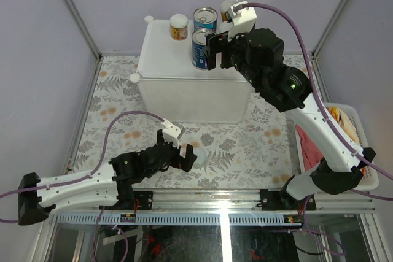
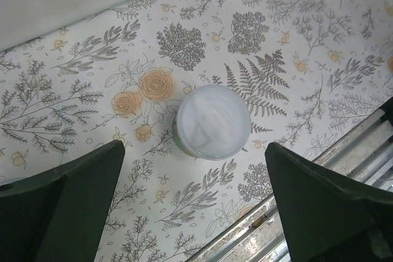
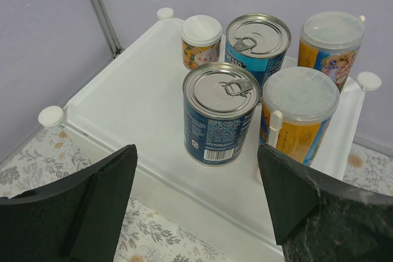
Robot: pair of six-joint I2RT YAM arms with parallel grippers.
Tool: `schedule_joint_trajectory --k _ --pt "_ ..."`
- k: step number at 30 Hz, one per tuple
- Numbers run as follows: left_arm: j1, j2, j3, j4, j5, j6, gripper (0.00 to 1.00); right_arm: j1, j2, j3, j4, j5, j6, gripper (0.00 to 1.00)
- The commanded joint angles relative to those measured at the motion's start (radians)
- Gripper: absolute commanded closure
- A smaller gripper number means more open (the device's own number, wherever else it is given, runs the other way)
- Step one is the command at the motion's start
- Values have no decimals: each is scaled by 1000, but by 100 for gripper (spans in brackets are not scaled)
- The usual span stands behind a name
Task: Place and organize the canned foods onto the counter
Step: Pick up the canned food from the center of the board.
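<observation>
Canned foods (image 3: 221,115): 6 counted. 5 stand upright on the counter (image 3: 135,96), clustered toward its far right corner: 1 small orange jar (image 3: 201,41) with a white lid at the far edge, 2 blue tins (image 3: 258,44) set one before the other, 2 tall yellow-orange cans (image 3: 298,111) beside them. 1 short pale-lidded can (image 2: 213,122) stands on the floral mat (image 2: 73,78), off the counter. Left end effector (image 2: 195,151) hangs above it, jaws wide apart, not touching. Right end effector (image 3: 196,157) faces the nearer blue tin, jaws apart, holding nothing.
</observation>
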Motion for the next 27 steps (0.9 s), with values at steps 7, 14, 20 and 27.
schedule_joint_trajectory --k 7,14,20,27 --pt "-29 121 -46 154 -32 -23 1 8 -12 25 17 18 -29 13" --pt "-32 208 -54 218 -18 -5 0 8 -7 32 13 12 -36 13" --pt "-34 261 -52 254 -4 6 0 7 2 46 7 10 -43 13" --pt "-41 314 -50 285 7 16 0 8 11 60 4 5 -53 12"
